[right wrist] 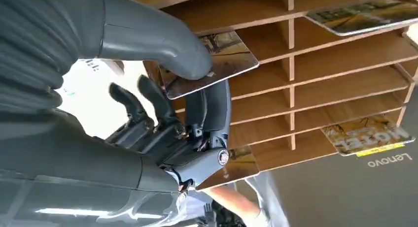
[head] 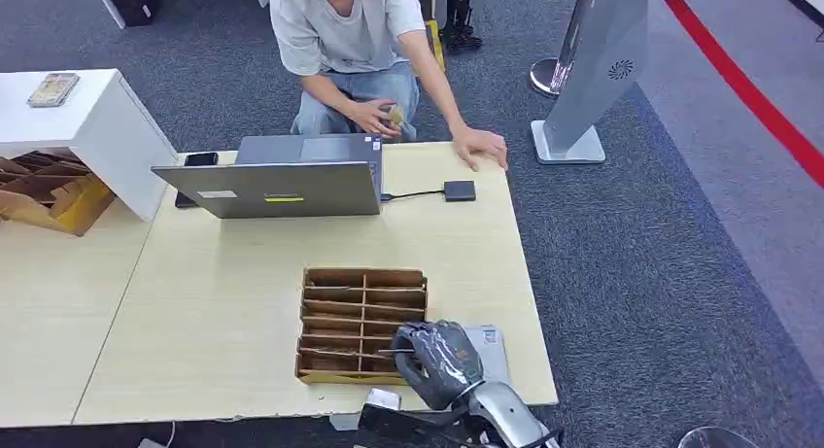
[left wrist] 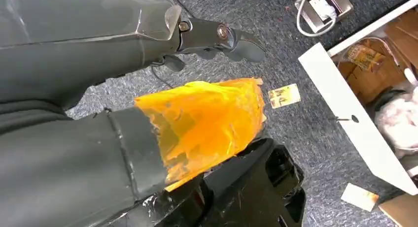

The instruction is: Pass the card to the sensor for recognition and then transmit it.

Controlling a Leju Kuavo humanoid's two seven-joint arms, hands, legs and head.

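The head view looked forward and down from high on the robot, taking in the whole table [head: 194, 322] and a crouching person [head: 350, 50] at its far side. The right wrist view sat very close behind the right hand [right wrist: 162, 118] (its picture turned), facing the wooden rack [right wrist: 320, 74] and laptop [right wrist: 355, 187], both shared with the head view. The left wrist view looked down at carpet [left wrist: 296, 123] beside the robot.

A card [right wrist: 212, 64] with a yellow-brown print is held upright at the wooden rack; a black sensor [head: 460, 190] lies on the table, cabled to the laptop
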